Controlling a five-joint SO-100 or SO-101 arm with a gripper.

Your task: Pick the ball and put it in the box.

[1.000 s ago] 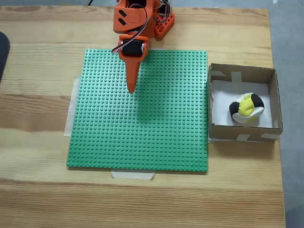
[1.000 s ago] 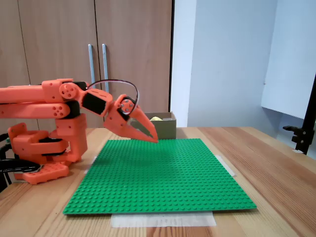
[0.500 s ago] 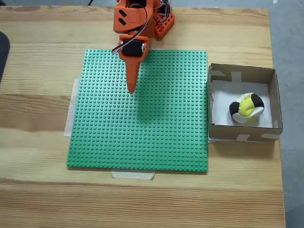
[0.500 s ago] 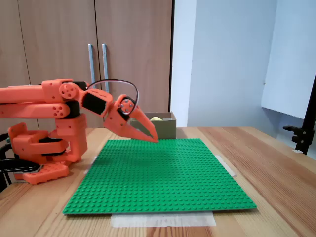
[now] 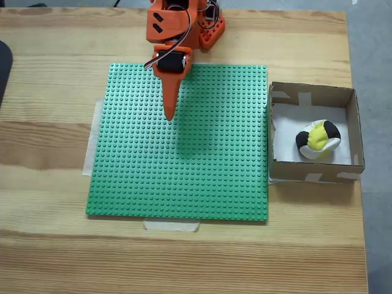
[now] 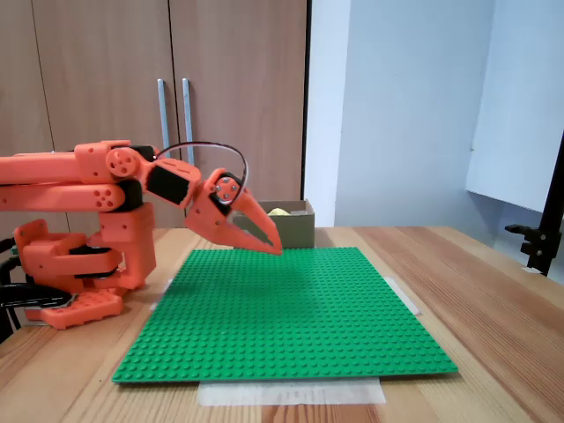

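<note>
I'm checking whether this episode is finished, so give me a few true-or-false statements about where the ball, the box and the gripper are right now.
1. The small yellow, black and white ball lies inside the shallow brown cardboard box. True.
2. The orange two-finger gripper is shut on the ball. False: it holds nothing and its fingertips meet, shut, above the green studded baseplate.
3. In the fixed view from above, the box sits off the right edge of the baseplate. True.
4. The box has a closed lid. False: it is open on top, and its white bottom shows.
5. The gripper hangs over the box. False: it is over the upper left part of the baseplate, well apart from the box.
</note>
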